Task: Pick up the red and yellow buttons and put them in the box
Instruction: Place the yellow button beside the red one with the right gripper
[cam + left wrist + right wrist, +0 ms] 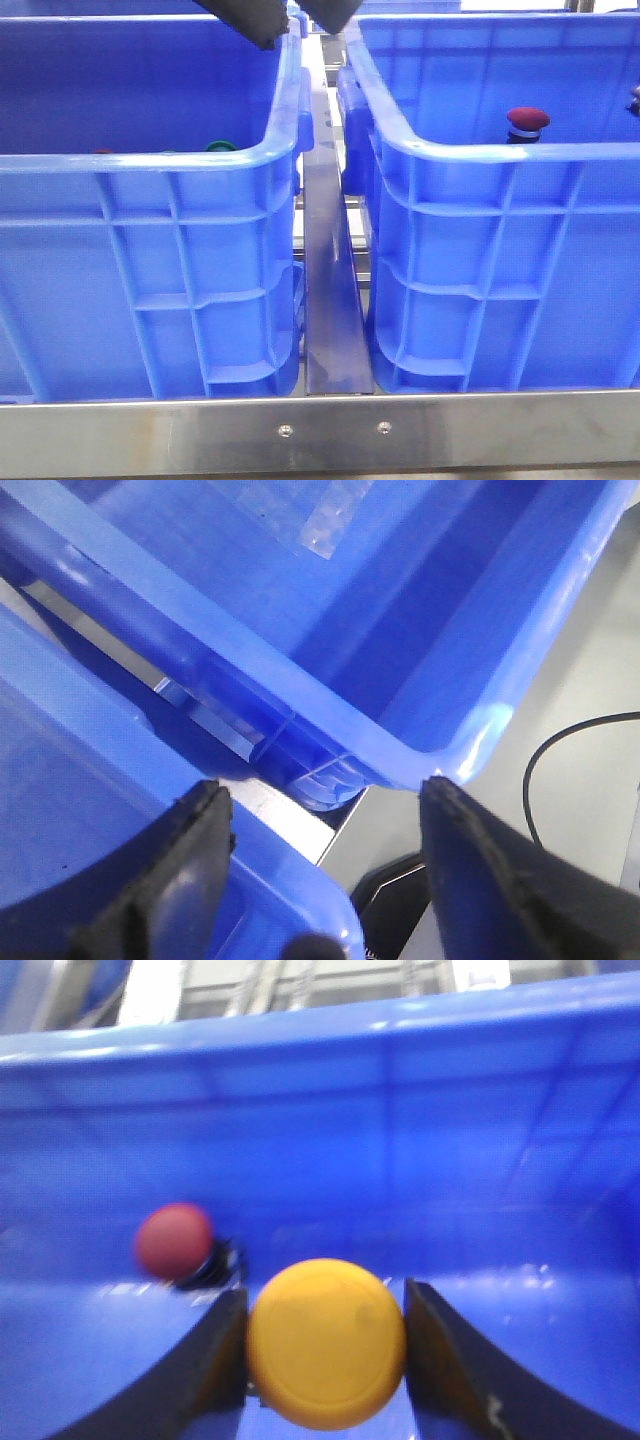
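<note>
Two identical blue crates fill the front view, the left crate [150,250] and the right crate [500,260] standing side by side with a metal rail between them; nothing shown settles which of them is the box the buttons are meant for. The red button [527,121] sits inside the right crate near its back wall, cap up, so its short axis runs roughly vertical on its dark body. In the right wrist view it appears just beside and beyond the yellow button [326,1343], whose round cap faces the camera, its stem running away from the lens. The right gripper [326,1360] has its fingers [215,1360] closed narrowly on either side of that yellow cap, apparently holding it inside the crate. A green cap [220,147] just shows over the rim of the left crate. The left gripper [325,880] hangs above the gap between the two crates with its fingers [190,850] spread wide and nothing between them. My reading is that the task stands at an early to middle stage: yellow is in hand but neither button can be confirmed as delivered.
</note>
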### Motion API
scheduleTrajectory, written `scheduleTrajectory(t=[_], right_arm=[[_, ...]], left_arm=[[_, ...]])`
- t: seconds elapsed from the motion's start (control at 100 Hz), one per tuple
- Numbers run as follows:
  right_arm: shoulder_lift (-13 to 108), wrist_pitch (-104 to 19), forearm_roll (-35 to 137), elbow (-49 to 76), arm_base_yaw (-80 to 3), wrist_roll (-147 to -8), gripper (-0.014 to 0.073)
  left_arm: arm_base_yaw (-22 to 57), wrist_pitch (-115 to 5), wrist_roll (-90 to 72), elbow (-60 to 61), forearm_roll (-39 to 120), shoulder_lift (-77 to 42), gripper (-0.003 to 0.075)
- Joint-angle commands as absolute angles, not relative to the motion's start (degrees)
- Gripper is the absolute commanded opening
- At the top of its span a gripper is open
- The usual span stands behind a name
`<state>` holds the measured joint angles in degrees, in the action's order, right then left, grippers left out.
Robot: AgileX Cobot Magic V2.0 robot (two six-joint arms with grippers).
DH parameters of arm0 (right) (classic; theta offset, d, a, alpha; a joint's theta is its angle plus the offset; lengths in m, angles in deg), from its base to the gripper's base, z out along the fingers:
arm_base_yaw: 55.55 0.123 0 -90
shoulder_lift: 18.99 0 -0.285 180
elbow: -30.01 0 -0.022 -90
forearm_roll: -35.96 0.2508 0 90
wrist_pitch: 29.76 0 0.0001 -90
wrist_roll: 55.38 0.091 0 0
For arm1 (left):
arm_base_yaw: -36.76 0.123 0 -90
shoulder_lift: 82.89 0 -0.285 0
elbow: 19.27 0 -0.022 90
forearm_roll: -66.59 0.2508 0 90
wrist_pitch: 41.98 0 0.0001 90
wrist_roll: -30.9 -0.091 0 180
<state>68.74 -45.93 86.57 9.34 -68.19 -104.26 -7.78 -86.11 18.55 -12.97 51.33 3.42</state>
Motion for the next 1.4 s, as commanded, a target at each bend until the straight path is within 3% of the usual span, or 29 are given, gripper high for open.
scheduleTrajectory(t=[0.0, 0.66, 0.95, 1.39], right_arm=[[69.18, -39.05, 88.03, 11.11, -66.89, -104.77, 0.0216], [84.33, -28.69, 88.03, 16.09, -63.40, -104.77, 0.0218], [84.21, -29.31, 88.03, 16.09, -63.40, -104.77, 0.0498], [74.62, -32.20, 88.42, 14.54, -63.46, -104.77, 0.0504]], left_arm=[[-8.20, -83.29, 18.60, -14.80, 49.29, 1.31, 0.0400], [-8.20, -83.29, 18.60, -14.80, 47.88, 1.31, 0.0400], [-8.20, -83.29, 18.60, -14.80, 47.88, 1.31, 0.0400], [-7.69, -80.38, 19.44, -14.80, 51.04, -1.57, 0.0382]])
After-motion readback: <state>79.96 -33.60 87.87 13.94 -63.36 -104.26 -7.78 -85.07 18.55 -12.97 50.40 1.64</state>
